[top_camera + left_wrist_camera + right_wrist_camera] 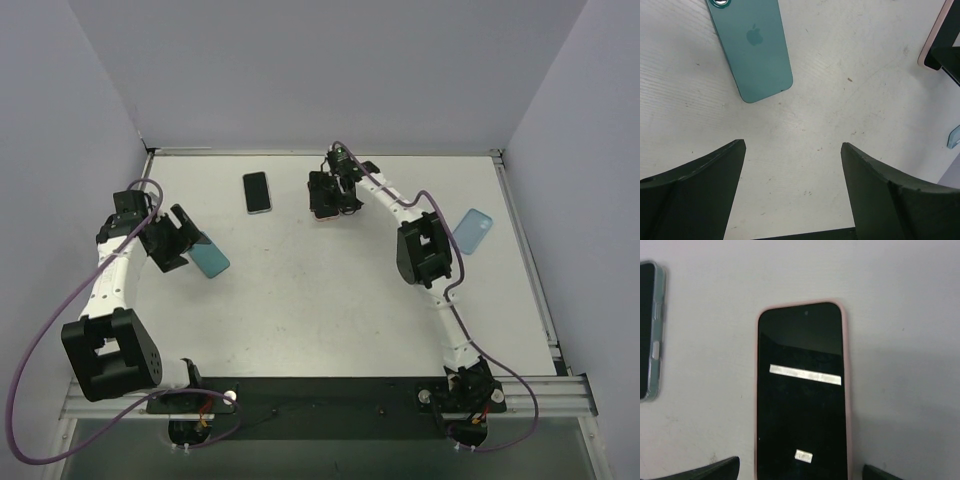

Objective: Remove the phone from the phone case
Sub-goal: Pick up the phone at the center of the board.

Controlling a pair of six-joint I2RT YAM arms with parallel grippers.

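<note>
The right gripper (337,193), jaws wide, hangs over the pink-cased phone (801,390) at the far middle of the table (300,320), the phone's long axis running straight out between its fingers. The left gripper (792,150), also open, sits farther off.

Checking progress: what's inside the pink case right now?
A phone, dark screen up, fills the pink case; only the case's rim shows. The phone's back and the case floor are covered.

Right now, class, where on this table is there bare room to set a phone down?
Bare: the wide middle, between the teal phone and the right arm. Crowded: the far side, where the dark phone and pink-cased phone lie by the right gripper.
</note>
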